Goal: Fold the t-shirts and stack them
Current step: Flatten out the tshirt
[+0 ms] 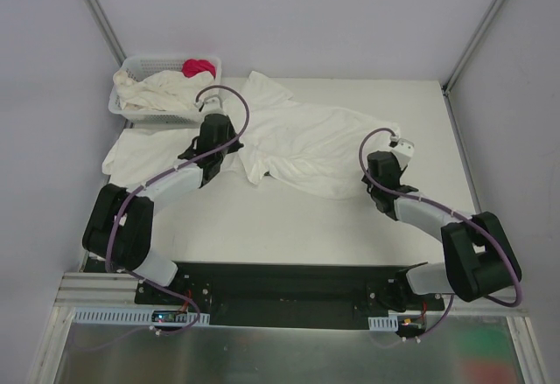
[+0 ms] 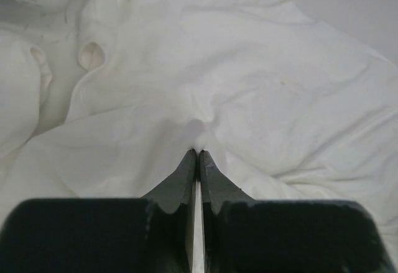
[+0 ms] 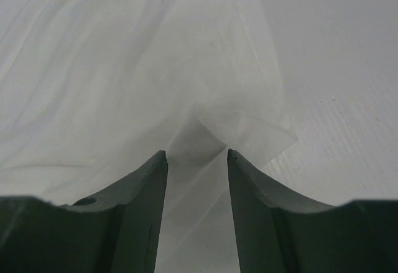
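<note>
Out from the near edge of the table (image 1: 289,226), both arms reach to a white shirt (image 1: 306,139) spread crumpled across the middle of the tabletop. It runs from near the right edge toward the far left, with one sleeve pointing at the far edge.

The left gripper (image 2: 198,156) is at the shirt's left side. Its jaws are pressed together on a small pinch of cloth, and the fabric puckers into a peak right at the tips.

The right gripper (image 3: 197,155) is at the shirt's right end, close to the table's right edge. Its jaws stand partly apart, and a loose fold of the shirt's edge lies between the tips, unclamped. Bare tabletop shows just to the right of that fold.

A second shirt (image 1: 131,152) lies flatter along the left edge of the table, partly under the left arm.

Beyond it, in the far left corner, is a white basket (image 1: 122,108). A bundled shirt (image 1: 162,91) is heaped in it. A red cloth (image 1: 199,67) sits at the basket's far right corner.
</note>
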{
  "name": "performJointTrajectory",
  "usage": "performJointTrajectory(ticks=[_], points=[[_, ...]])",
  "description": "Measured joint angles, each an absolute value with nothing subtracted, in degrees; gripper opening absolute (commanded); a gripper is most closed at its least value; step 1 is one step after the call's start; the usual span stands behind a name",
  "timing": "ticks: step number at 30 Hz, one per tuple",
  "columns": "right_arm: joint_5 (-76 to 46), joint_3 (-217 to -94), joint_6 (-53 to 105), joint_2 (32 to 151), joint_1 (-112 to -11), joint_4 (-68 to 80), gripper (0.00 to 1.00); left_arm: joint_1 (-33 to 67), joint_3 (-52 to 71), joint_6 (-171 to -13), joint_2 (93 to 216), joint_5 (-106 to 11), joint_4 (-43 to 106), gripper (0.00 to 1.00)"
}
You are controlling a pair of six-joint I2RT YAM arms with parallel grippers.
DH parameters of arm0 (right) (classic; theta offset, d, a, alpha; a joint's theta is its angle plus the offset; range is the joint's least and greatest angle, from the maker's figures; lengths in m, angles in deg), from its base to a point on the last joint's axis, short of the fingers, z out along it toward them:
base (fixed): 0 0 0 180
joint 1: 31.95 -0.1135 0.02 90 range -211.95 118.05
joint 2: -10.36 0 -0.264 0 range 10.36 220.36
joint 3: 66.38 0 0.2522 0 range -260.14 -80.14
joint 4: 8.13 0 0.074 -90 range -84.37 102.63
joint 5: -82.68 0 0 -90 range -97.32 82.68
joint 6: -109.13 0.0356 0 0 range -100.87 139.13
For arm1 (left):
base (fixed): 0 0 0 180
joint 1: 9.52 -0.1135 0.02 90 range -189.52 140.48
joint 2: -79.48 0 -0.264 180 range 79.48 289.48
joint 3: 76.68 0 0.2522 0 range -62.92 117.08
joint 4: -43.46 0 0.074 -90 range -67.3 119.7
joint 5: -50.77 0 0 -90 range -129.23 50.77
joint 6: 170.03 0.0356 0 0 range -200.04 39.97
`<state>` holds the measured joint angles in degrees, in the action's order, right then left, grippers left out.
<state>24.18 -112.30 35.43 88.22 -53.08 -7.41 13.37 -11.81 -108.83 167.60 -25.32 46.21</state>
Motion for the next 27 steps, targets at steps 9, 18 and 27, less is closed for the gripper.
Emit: performJointTrajectory(ticks=[9,18,27], points=[[25.2,-112.2,36.3,87.6,-50.9,-5.7,0.45,14.2,-11.6,-107.4,164.5,-23.4,45.9,0.0],[24.6,-110.8,38.8,85.9,-50.9,-3.6,0.42,14.2,-11.6,-107.0,164.5,-22.2,45.3,0.0],[24.9,-106.1,40.1,76.2,-50.9,-1.8,0.41,14.2,-11.6,-106.4,164.5,-22.2,45.2,0.0]])
